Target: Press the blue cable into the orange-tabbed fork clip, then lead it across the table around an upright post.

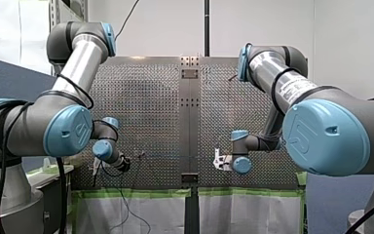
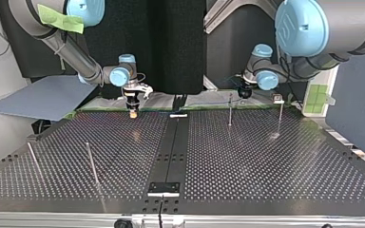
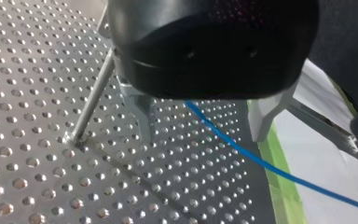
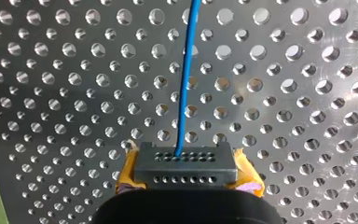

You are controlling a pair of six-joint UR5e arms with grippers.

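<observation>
front, top opposed; wrists (seemingly) close

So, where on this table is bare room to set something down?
Seen in the top view, the perforated table is bare at near right, between the centre strip and its edge, before two far posts. Crowded: the far edge, with my right gripper, my left gripper and the blue cable.

- The cable (image 4: 184, 84) is shown in bright blue.
- The bench (image 4: 307, 93) is seen as silver-grey metal, patterned throughout with a regular grid of round holes.
- A dark grey block (image 4: 186, 169) is marked with two rows of small holes.
- Yellow-orange pads (image 4: 127, 173) are seen at the sides of the block.
- Green tape (image 3: 279, 182) is seen along the bench edge.
- The arms' joint caps (image 1: 68, 130) are coloured light blue.
</observation>
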